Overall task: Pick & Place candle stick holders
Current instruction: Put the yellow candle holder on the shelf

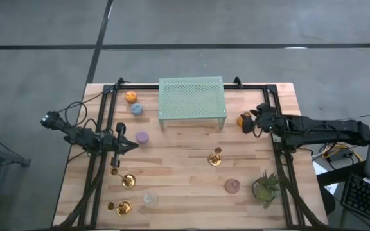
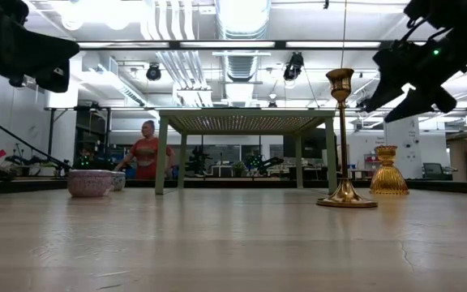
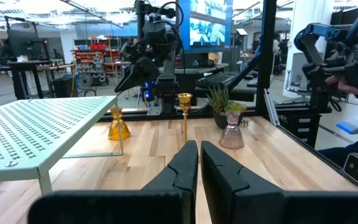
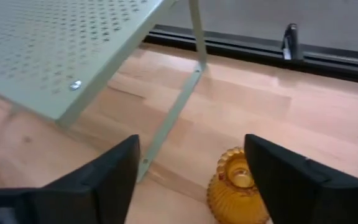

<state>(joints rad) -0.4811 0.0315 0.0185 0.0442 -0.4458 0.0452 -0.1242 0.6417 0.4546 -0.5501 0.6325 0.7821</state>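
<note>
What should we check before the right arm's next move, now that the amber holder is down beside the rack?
1. Right pincer open: ok, fingers stand apart above the amber holder.
2. Amber holder upright on the table: ok, it stands on its base in the low view.
3. Holder apart from the green rack: ok, it sits beside the right leg with a gap.
4. Fingers free of the holder: cannot tell, one finger shows very close to it.
5. Left pincer shut, empty, out of the way: ok, on the table's left.
6. Tall gold holder off the retreat path: ok, mid-table.
</note>
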